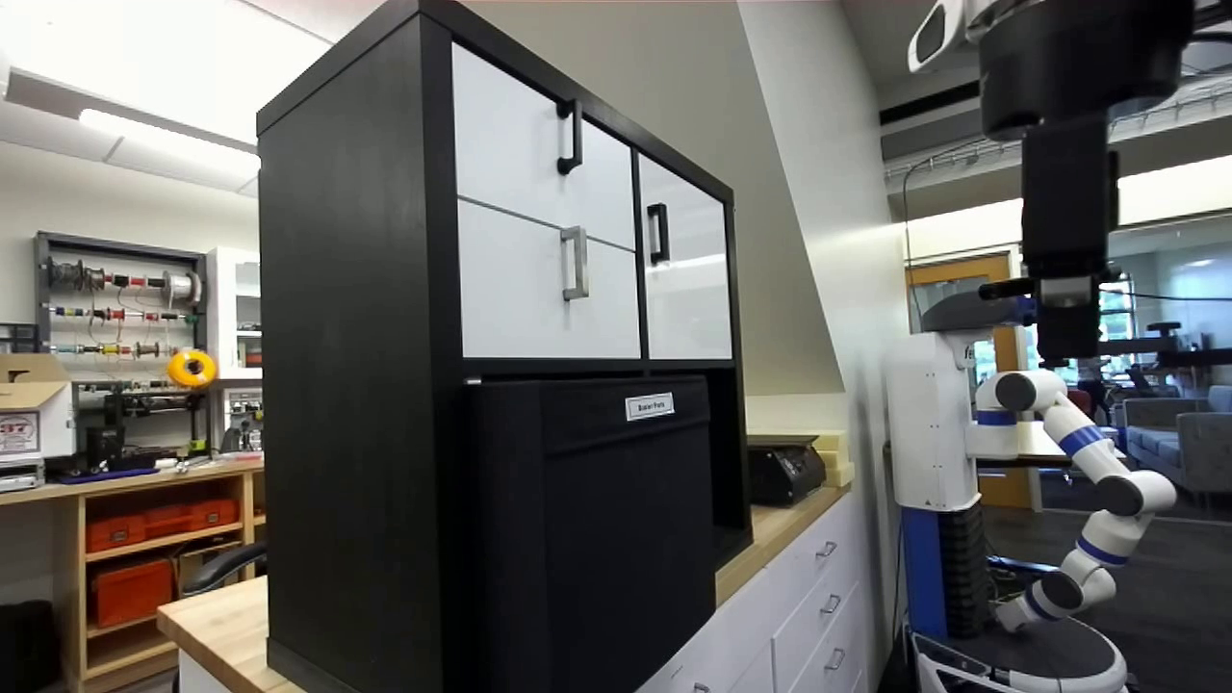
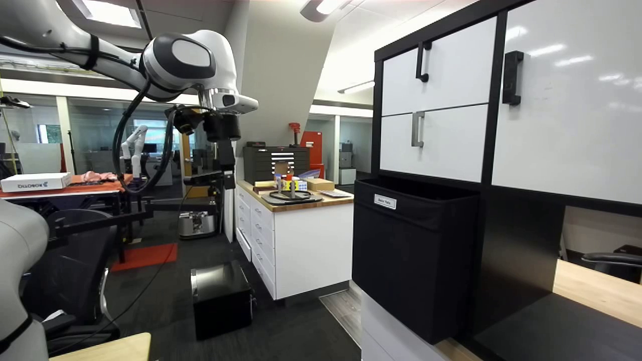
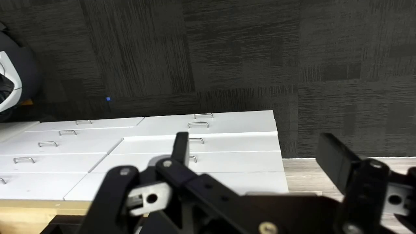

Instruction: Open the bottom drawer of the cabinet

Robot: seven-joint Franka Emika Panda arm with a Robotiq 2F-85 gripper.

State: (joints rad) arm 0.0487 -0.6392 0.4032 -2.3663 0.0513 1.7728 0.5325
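The cabinet [image 1: 342, 385] is a tall black box with white fronts, and it also shows in an exterior view at the right [image 2: 489, 100]. Its bottom drawer [image 1: 515, 289] is a white front with a silver bar handle [image 1: 577, 263], below a white front with a black handle. The drawer also shows in an exterior view [image 2: 451, 143], flush with the frame and shut. My gripper [image 1: 1068, 337] hangs pointing down, well apart from the drawer, in both exterior views [image 2: 228, 178]. In the wrist view my gripper [image 3: 255, 141] is open and empty; the drawer is out of that view.
A black fabric bin [image 2: 396, 240] with a white label juts out of the cabinet below the drawer. A white door with a black handle [image 1: 658, 233] is beside it. A white drawer counter [image 3: 243, 123] and dark carpet [image 3: 243, 58] lie under the gripper.
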